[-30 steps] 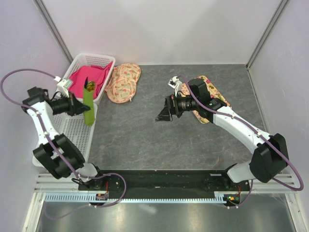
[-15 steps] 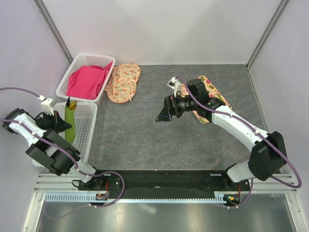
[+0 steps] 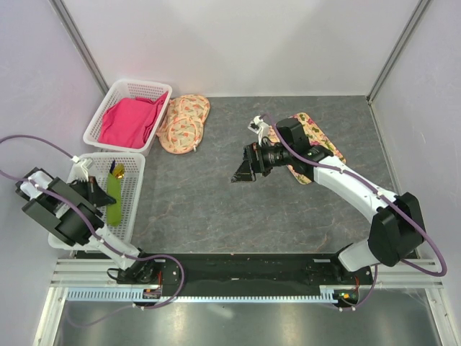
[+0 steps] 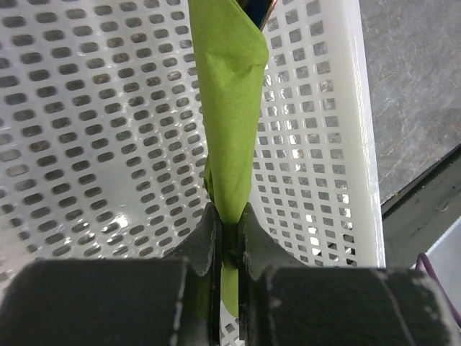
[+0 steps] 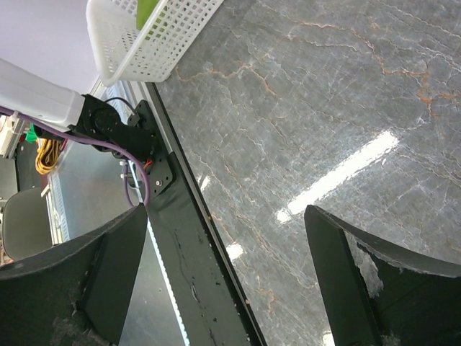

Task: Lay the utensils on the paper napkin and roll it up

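Observation:
The lime-green paper napkin is rolled into a narrow tube and lies in the near white basket at the left. The utensils stick out of its far end: a dark-blue tip and a shiny gold end. My left gripper is shut on the roll. In the left wrist view the napkin runs up from the closed jaws over the basket's mesh, with the dark-blue tip at the top edge. My right gripper is open and empty above the table's middle; it also shows in the right wrist view.
A second white basket at the back left holds a pink cloth. Floral mats lie beside it and under the right arm. The right wrist view shows the near basket and the black base rail.
My left arm has swung toward the near edge, carrying the green roll from beside the pink-cloth basket down into the near basket. The right arm has hardly moved.

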